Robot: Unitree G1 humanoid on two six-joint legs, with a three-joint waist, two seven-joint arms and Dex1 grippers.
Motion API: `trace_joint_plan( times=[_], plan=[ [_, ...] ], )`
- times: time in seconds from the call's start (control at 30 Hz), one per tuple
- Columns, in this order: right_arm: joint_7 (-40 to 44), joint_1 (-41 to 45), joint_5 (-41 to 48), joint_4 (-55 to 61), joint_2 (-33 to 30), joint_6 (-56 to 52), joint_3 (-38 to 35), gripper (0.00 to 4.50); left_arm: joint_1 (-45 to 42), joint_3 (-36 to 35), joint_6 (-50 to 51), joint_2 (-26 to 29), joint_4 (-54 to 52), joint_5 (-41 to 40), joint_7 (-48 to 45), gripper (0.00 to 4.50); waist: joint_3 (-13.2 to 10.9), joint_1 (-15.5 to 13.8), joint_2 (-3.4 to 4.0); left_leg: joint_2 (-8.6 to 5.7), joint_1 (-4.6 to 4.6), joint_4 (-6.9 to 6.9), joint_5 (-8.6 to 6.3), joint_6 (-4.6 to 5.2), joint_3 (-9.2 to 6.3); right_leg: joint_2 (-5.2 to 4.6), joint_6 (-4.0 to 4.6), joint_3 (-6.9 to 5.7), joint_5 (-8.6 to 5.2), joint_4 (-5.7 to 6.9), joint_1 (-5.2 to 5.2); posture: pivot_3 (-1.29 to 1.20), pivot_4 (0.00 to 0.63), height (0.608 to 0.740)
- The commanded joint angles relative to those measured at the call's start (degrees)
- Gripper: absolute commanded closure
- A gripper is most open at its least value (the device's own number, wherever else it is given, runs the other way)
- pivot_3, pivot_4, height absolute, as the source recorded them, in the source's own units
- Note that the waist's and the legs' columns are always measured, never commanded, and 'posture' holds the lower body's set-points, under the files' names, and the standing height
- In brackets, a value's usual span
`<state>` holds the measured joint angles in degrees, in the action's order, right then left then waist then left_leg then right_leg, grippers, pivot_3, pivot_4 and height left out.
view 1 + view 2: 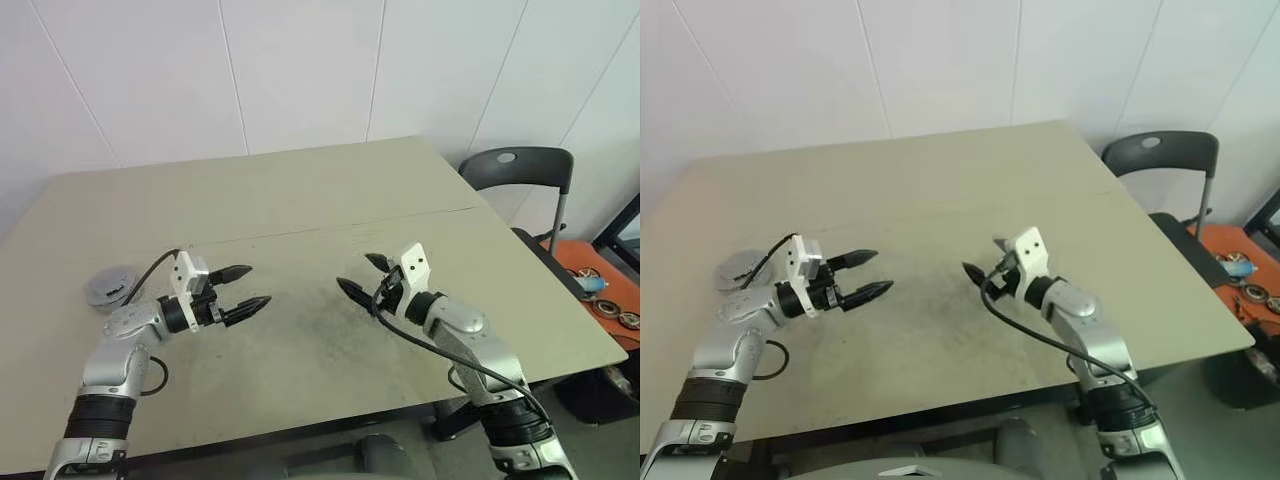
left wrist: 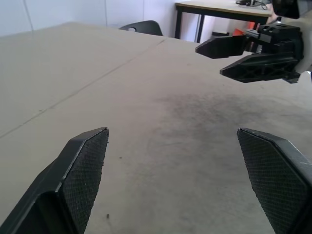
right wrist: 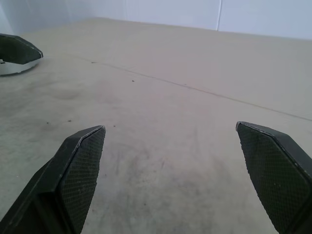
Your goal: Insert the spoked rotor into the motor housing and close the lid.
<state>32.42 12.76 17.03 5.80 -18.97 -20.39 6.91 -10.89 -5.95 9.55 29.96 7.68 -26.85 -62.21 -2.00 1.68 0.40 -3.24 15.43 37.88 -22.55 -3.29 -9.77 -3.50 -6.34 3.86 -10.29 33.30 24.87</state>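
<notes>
Both arms hover empty over mid-tabletop: left pincer spread wide, right pincer likewise, tips facing each other. At nine o'clock a grey metal disc, probably the lid already seated, sits near the left edge, leaving bare room between.

The 2 head views look forward and down over the counter, sharing nearly the same scene. Each of the 2 wrist views skims low and close across its stained middle, facing the other.
</notes>
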Motion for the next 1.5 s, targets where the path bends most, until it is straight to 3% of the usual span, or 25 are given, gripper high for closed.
trace_joint_plan(
  times=[0.03,0.9,1.5],
  plan=[
    [0.93,1.03,0.07,0.65,0.38,1.52,-0.65,0.0,-0.86,-1.8,-1.16,0.14,-0.31,-1.1,-0.09,0.01,0.0,-0.47,0.0,0.0,0.01,0.0,0.0,0.0,0.0,0.0,0.01,0.0,0.0,-0.02,0.0,0.0,0.0,0.74],
    [2.72,1.04,0.55,1.09,0.52,1.82,-1.81,0.0,-3.46,-2.24,-8.21,-0.93,9.29,-0.28,-2.61,0.01,0.0,-1.01,0.0,0.0,0.0,0.0,0.0,0.01,0.02,0.0,0.01,0.0,0.01,-0.04,0.0,0.0,0.0,0.74],
    [2.59,1.9,0.16,-0.03,0.19,2.01,-2.29,0.0,-3.93,-1.75,-7.19,-2.02,7.57,-0.22,-1.51,0.01,0.0,-0.99,-0.01,0.0,0.0,0.0,0.0,0.0,0.02,0.0,0.03,0.0,0.02,-0.03,0.0,0.0,0.0,0.74]
  ],
)
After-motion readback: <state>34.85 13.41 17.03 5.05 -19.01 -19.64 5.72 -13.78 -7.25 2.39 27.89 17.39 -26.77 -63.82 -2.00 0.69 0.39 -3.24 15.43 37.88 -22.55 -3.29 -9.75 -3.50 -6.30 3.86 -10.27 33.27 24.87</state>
